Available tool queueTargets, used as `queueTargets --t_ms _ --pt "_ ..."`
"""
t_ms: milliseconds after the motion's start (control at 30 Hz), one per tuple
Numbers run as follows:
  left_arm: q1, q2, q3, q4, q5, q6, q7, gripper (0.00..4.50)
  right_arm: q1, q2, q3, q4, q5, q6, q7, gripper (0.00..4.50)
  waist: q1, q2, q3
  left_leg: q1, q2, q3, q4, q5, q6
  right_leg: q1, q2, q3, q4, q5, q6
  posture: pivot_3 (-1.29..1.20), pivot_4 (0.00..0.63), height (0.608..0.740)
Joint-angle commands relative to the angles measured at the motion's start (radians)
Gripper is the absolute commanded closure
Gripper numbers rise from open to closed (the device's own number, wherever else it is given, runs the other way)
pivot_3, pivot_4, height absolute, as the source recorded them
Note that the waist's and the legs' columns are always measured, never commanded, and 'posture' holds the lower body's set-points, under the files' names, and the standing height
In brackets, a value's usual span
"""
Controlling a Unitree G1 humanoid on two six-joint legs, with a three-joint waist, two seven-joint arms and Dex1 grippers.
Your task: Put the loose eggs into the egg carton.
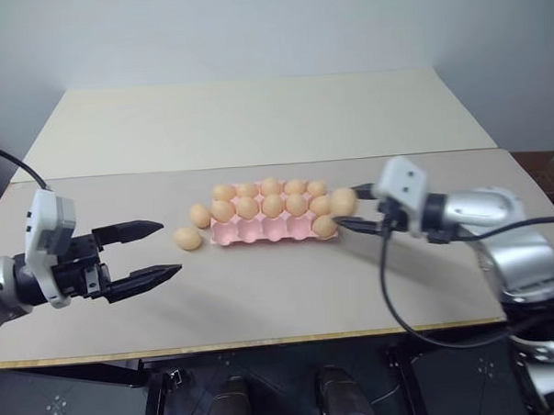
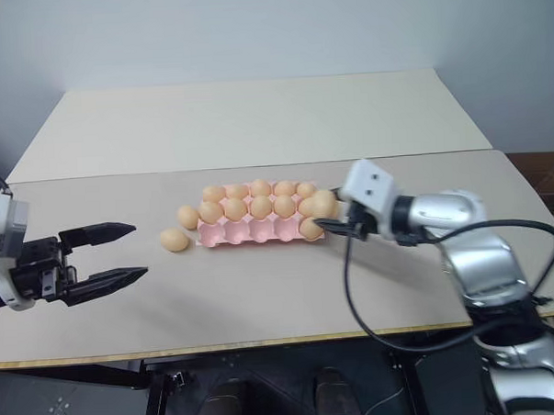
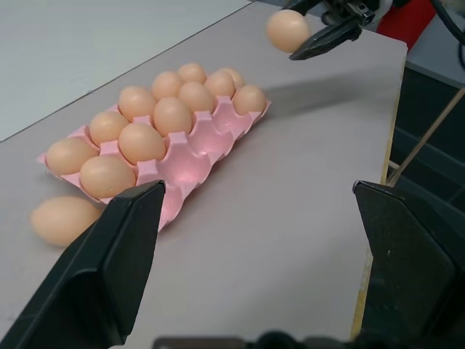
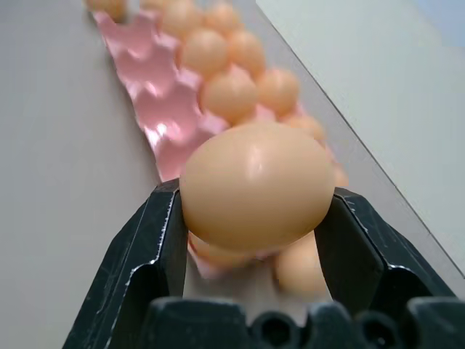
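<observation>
The egg carton [image 1: 273, 228] is placed near the middle of the grey table [image 1: 290, 299], with its long side parallel to the front edge. A wide bare strip of table is left between the carton and this front edge, and more free surface is seen on both sides. Behind it, a second, paler table [image 1: 255, 117] is joined, and behind that a plain light wall [image 1: 251, 29] is seen. The 2 back rows of the carton are filled with eggs, while in the front row the cups are seen empty except the one at the right end. 2 loose eggs are lying on the table at the left end of the carton: one [image 1: 200, 215] just beside its edge, the other [image 1: 187, 238] a little further out. Another egg [image 1: 343, 202] is clamped between the fingers of the right gripper [image 1: 349, 212] and is held above the table at the right end of the carton, clear of the surface. The left gripper [image 1: 150, 252] is held spread wide with nothing in it, over the bare table, well apart from the loose eggs.
</observation>
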State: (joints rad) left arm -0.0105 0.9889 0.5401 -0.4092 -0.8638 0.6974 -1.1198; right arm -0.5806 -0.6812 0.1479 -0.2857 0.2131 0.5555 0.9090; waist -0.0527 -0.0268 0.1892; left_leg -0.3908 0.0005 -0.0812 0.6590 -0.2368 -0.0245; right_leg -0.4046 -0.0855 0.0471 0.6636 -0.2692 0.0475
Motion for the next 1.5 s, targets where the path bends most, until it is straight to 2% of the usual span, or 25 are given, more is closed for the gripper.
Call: queueTargets --t_ms 33,167,233,267,367,400,500,667,867,967,1167,1267,1400,1500 --pt "-0.019 0.007 0.009 0.005 -0.004 -0.016 -0.001 0.0 -0.054 0.056 0.084 0.068 -0.068 0.004 -0.047 2.01 0.005 0.0 0.0 -0.001 0.0 0.0 0.0 0.0 0.0 -0.001 0.0 0.0 0.0 0.0 0.0 0.0 0.15 0.74" --pt "-0.024 0.012 0.009 0.006 -0.002 -0.018 -0.002 0.0 -0.098 0.111 0.154 0.167 -0.144 -0.007 -0.088 2.01 0.012 0.0 0.0 -0.001 -0.002 0.0 0.0 0.0 0.0 -0.001 -0.002 0.0 0.0 0.0 0.0 0.0 0.15 0.74" --pt "-0.026 0.014 0.009 0.008 -0.002 -0.018 -0.003 0.0 -0.105 0.123 0.155 0.186 -0.153 0.001 -0.094 1.37 0.013 0.0 0.0 -0.001 -0.002 0.0 0.0 0.0 0.0 -0.001 -0.002 0.0 0.0 0.0 0.0 0.0 0.15 0.74" --pt "-0.027 0.014 0.008 0.008 -0.002 -0.018 -0.003 0.0 -0.106 0.124 0.152 0.185 -0.15 0.005 -0.09 1.19 0.013 0.0 0.0 -0.001 -0.002 0.0 0.0 0.0 0.0 -0.001 -0.002 0.0 0.0 0.0 0.0 0.0 0.15 0.74" --pt "-0.032 0.014 0.003 0.012 0.0 -0.02 -0.005 0.0 -0.107 0.125 0.132 0.16 -0.143 0.022 -0.091 0.14 0.01 0.0 0.0 -0.001 -0.002 0.0 0.0 0.0 0.0 -0.001 -0.002 0.0 0.0 0.0 0.0 0.0 0.15 0.74" --pt "-0.035 0.014 0.0 0.014 0.001 -0.021 -0.005 0.0 -0.104 0.12 0.118 0.141 -0.139 0.029 -0.094 0.06 0.01 0.0 0.0 0.0 -0.002 0.0 0.0 0.0 0.0 -0.001 -0.002 0.0 0.001 0.0 0.0 0.0 0.15 0.74" --pt "-0.049 0.014 -0.01 0.026 0.007 -0.025 -0.007 0.0 -0.086 0.084 0.042 0.054 -0.098 0.073 -0.082 0.06 0.01 0.0 0.0 0.0 -0.001 0.0 0.0 0.0 0.0 -0.001 -0.001 0.0 0.001 0.0 0.0 0.0 0.15 0.74" --pt "-0.048 0.006 0.001 0.057 0.023 -0.036 -0.005 0.0 0.04 -0.046 -0.192 -0.138 0.055 0.141 -0.014 0.06 0.022 0.0 0.0 -0.002 -0.002 -0.001 0.0 0.0 0.0 -0.001 -0.002 -0.002 -0.001 0.0 0.0 0.0 0.15 0.74" --pt "-0.029 -0.006 0.058 0.131 0.053 -0.1 -0.03 0.0 0.32 -0.207 -0.528 -0.264 0.206 0.16 0.095 0.06 0.026 0.0 0.0 0.0 -0.002 0.0 0.0 0.0 0.0 0.001 -0.002 -0.001 0.0 0.0 0.0 0.0 0.15 0.74" --pt "-0.024 -0.002 0.052 0.155 0.066 -0.123 -0.048 0.0 0.42 -0.228 -0.587 -0.266 0.219 0.13 0.106 0.06 0.018 0.0 0.0 0.002 -0.001 0.0 0.0 0.0 0.0 0.002 -0.002 -0.001 0.0 0.0 0.0 0.0 0.15 0.74" --pt "-0.056 -0.004 0.02 0.159 0.069 -0.127 -0.049 0.0 0.407 -0.217 -0.486 -0.208 0.176 0.055 0.046 0.06 0.009 0.0 0.0 0.002 -0.001 0.001 0.0 0.0 0.0 0.002 -0.001 0.0 0.0 0.0 0.0 0.0 0.15 0.74" --pt "-0.069 0.001 0.014 0.155 0.064 -0.122 -0.05 0.0 0.347 -0.21 -0.383 -0.122 0.123 -0.022 0.037 0.06 0.008 0.0 0.0 0.001 -0.001 0.001 0.0 0.0 0.0 0.002 -0.002 0.0 0.0 0.0 0.0 0.0 0.15 0.74" --pt "-0.079 -0.001 0.0 0.145 0.064 -0.122 -0.051 0.0 0.212 -0.177 -0.193 0.114 -0.028 -0.205 0.031 0.06 0.007 0.0 0.0 0.002 -0.001 0.001 0.0 0.0 0.0 0.002 -0.002 0.0 0.0 0.0 0.0 0.0 0.15 0.74" --pt "-0.083 -0.004 -0.005 0.139 0.063 -0.119 -0.047 0.0 0.085 -0.11 -0.089 0.327 -0.114 -0.315 0.016 0.06 0.007 0.0 0.0 0.001 -0.001 0.001 0.0 0.0 0.0 0.001 -0.001 0.0 0.0 0.0 0.0 0.0 0.15 0.74"
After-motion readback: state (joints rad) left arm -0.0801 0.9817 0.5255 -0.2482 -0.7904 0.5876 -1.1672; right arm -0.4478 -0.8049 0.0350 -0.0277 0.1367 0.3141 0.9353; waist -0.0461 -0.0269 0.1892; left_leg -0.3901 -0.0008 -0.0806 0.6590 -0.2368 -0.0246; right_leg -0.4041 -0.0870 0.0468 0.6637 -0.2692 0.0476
